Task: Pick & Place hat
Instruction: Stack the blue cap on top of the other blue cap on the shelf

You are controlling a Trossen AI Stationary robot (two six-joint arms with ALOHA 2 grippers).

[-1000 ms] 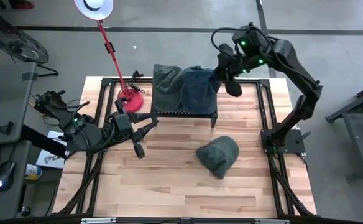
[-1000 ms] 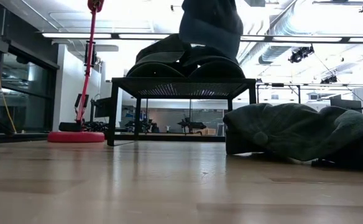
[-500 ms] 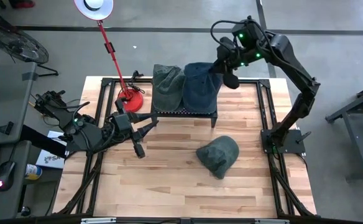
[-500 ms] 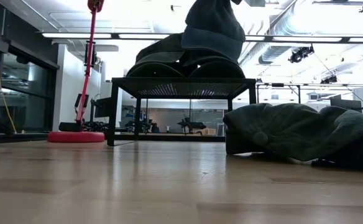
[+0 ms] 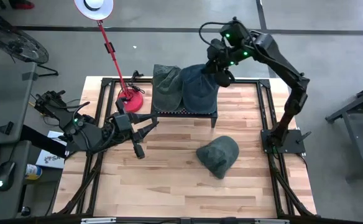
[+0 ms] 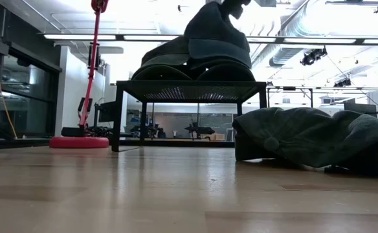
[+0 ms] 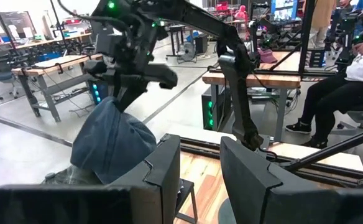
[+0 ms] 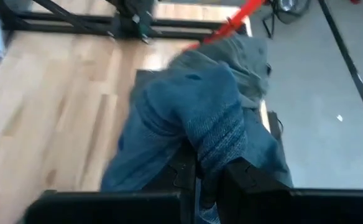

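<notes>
A blue cloth hat lies on the black mesh rack at the table's far middle, beside a grey-green hat. My right gripper is at the blue hat's far right end, shut on it. In the low view the blue hat rises to a peak above the rack. A dark green hat lies crumpled on the table, right of the middle. My left gripper hangs open over the table's left part, holding nothing. My right gripper pinches a bunched fold of the blue hat between its two fingers, at the hat's far right end. The fingers slant down from the far right. The hat's pinched end is drawn up, while its lower part rests on the rack against the grey-green hat.
A red lamp stand has its round base at the rack's left end, and its pole leans out over the far edge. Bare wood lies in front of the rack. Black frame rails run along the table's edges.
My right gripper has carried the blue hat toward the table's left and far edge and lowered it a little. The hat hung above the rack's right end. Now its lower part has settled on the rack beside the grey-green hat.
</notes>
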